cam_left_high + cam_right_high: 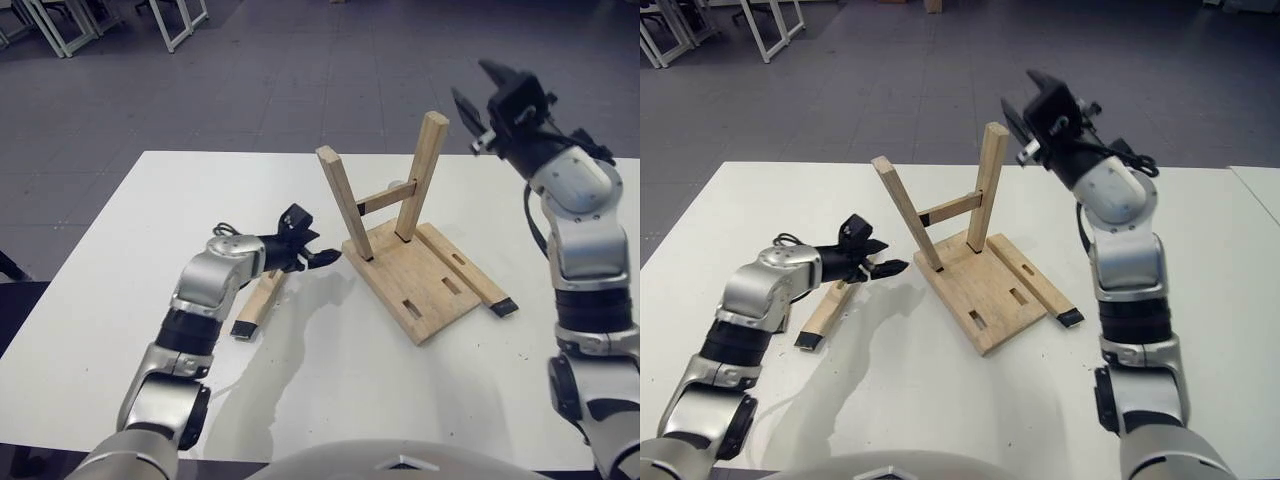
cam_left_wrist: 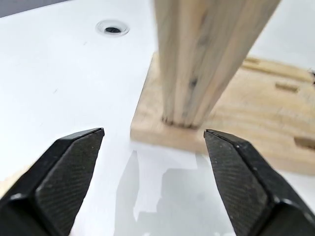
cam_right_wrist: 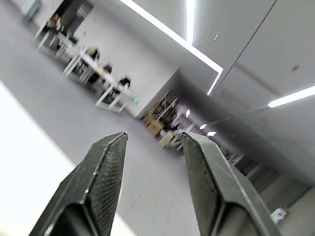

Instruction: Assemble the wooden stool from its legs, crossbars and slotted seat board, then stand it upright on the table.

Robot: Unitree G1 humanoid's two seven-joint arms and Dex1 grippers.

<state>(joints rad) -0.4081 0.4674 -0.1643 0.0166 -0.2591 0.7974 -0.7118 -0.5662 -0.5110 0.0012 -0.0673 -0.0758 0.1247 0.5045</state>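
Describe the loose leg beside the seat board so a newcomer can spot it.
On the white table, find the slotted seat board with two upright legs standing in it. Flat along its robot-right edge lies a loose wooden leg, black cap toward the robot. The other loose leg lies apart, off the board's left side.

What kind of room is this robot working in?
Probably a big lab or workshop hall: a white work table on a wide grey floor, more white-framed tables behind, and long ceiling strip lights.
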